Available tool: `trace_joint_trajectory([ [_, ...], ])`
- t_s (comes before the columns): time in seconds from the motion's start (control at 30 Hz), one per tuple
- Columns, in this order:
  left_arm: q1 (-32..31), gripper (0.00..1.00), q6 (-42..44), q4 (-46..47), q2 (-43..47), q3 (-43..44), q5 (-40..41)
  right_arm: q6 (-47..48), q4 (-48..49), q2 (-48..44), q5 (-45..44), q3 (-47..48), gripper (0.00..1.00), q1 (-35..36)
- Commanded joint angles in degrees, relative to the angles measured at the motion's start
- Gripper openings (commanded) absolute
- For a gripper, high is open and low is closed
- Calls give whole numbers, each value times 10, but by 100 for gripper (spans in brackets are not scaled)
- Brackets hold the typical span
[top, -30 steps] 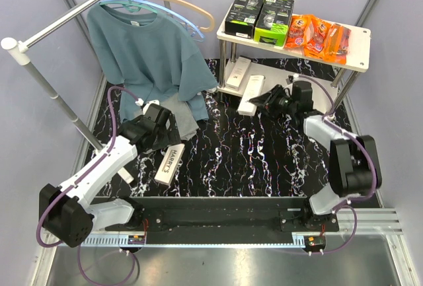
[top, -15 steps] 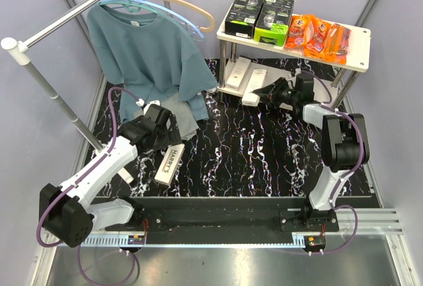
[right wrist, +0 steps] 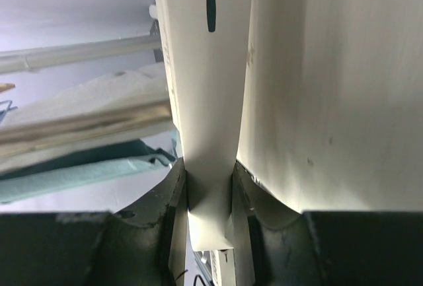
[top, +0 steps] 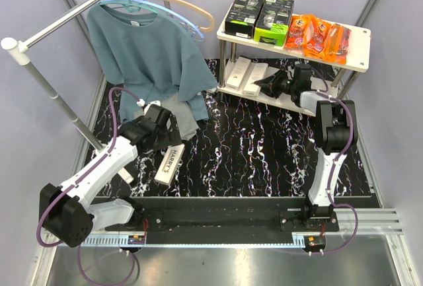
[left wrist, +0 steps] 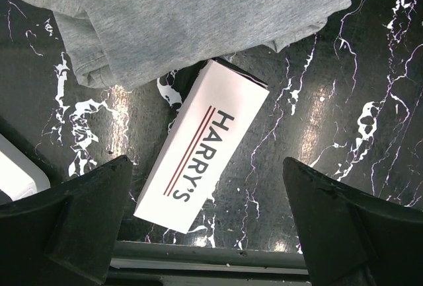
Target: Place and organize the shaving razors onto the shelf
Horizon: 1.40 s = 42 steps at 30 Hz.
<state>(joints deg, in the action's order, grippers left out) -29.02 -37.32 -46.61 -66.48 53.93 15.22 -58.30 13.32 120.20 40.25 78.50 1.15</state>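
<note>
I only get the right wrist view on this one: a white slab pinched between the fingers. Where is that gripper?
Observer: The right gripper is at the shelf's lower tier, shut on a slim white box.
Operator: Anything beside it there?
Observer: One more white box, lying alongside it on that tier.
Operator: And the other arm?
Observer: The left gripper is open above a HARRY'S box on the table, fingers either side and apart from it.

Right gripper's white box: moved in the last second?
Yes. Clamped in the right gripper, the white box went away from the near edge, in over the shelf's lower board, beside the other white box.
</note>
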Motion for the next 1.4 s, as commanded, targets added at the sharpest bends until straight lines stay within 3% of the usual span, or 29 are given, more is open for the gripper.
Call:
trace_joint_trajectory([
  [0.0,-3,99,10,21,8,5,-7,8,-24,25,21,72,22,-5],
  [0.43,-3,99,15,21,0,5,-7,28,-85,95,31,142,30,-4],
  [1.13,-4,99,11,21,-8,0,-12,29,-92,138,32,171,39,18],
  [1.23,-4,99,11,21,-8,-1,-12,35,-94,130,23,160,46,18],
  [1.27,-4,99,11,21,-8,-1,-12,37,-95,126,18,155,55,18],
  [1.37,-4,99,11,21,-7,1,-12,50,-102,108,-8,141,65,18],
])
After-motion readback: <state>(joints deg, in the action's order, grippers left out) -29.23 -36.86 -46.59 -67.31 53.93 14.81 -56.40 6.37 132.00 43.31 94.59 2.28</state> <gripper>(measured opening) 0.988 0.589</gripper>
